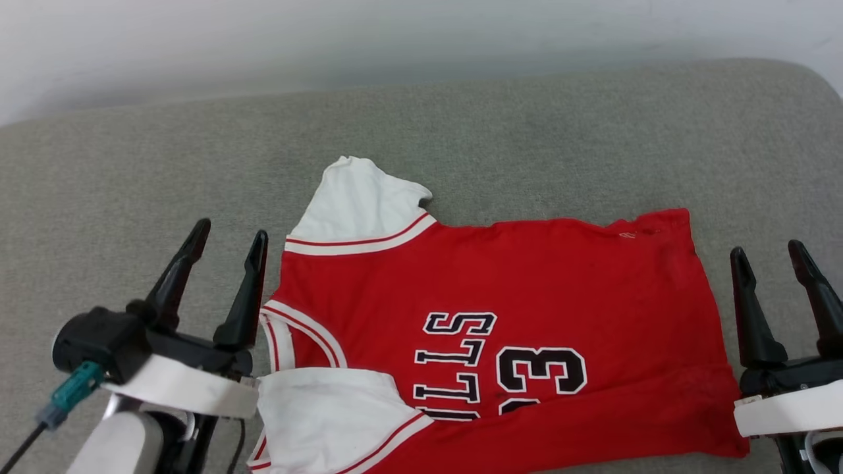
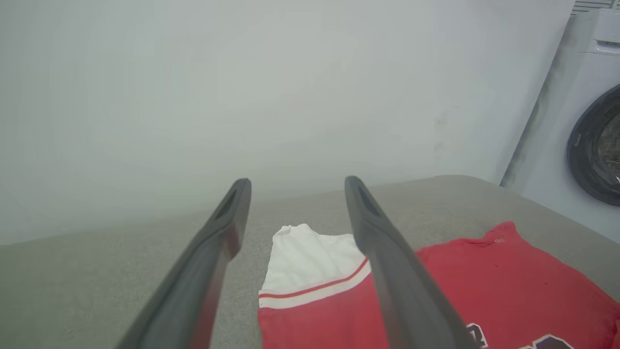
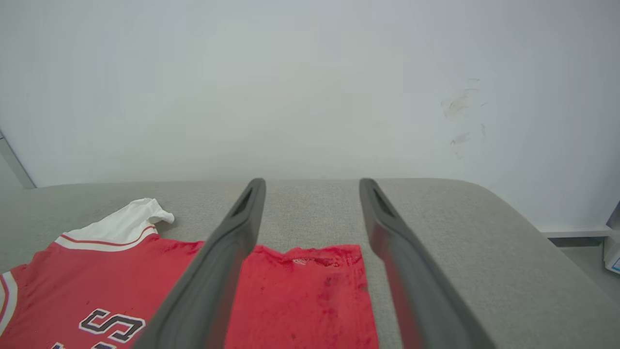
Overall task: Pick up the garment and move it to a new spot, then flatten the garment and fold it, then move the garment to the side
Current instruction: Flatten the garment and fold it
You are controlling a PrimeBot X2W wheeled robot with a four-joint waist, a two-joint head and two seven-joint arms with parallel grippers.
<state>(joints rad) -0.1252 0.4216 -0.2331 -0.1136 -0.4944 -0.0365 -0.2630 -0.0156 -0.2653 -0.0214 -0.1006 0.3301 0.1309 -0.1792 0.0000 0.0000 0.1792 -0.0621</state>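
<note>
Left claw [image 1: 232, 229] beside flat red garment [image 1: 500, 276]

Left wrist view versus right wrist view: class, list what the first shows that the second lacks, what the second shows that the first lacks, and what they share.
In the left wrist view: a washing machine at the right edge, and the left claw, open.
In the right wrist view: grey scuff marks on the wall, a strip of floor at the lower right, and the right claw, open.
In both: the red jersey spread out, its white sleeve with striped trim, the grey cushioned surface and the pale wall.
</note>
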